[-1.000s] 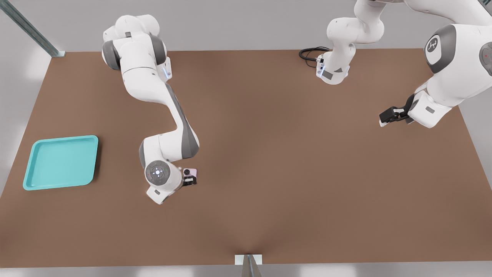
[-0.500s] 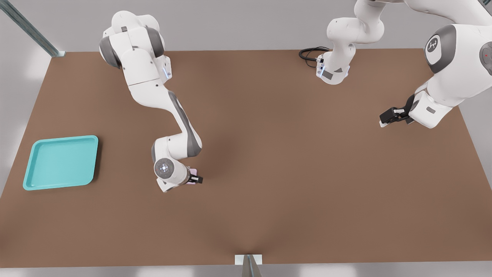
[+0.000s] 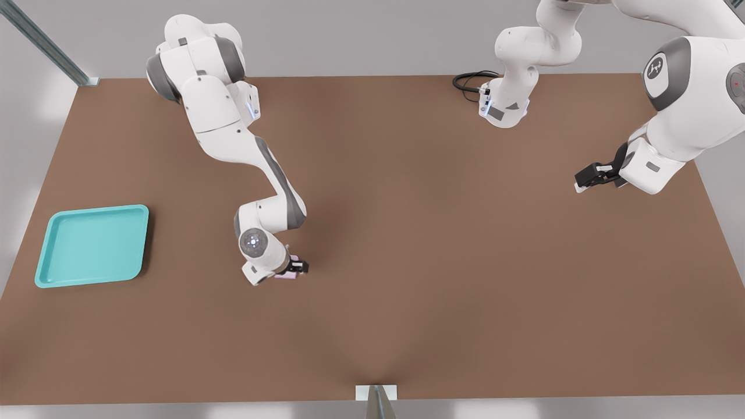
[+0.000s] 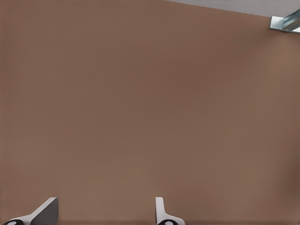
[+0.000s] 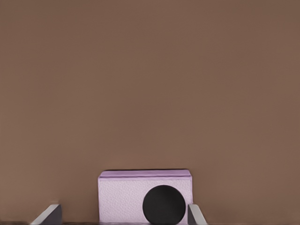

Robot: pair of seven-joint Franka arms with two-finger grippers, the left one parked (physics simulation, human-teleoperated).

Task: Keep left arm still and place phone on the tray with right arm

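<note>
My black claw (image 3: 297, 267) has dropped onto the small pale pink folded phone (image 5: 145, 196) mid-desk, fingers wide, straddling it without touching. Light, rigid, slick: I'd pinch its flat sides.

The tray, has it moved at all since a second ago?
No. The tray sits at the same spot by the table's edge on the front view's left.

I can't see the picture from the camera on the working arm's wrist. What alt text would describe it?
A small pale pink phone with a black round lens lies on a plain brown table, between the two grey fingertips of the gripper. One fingertip sits right beside the phone's edge; the other stands apart from it. Nothing else appears in this view.
</note>
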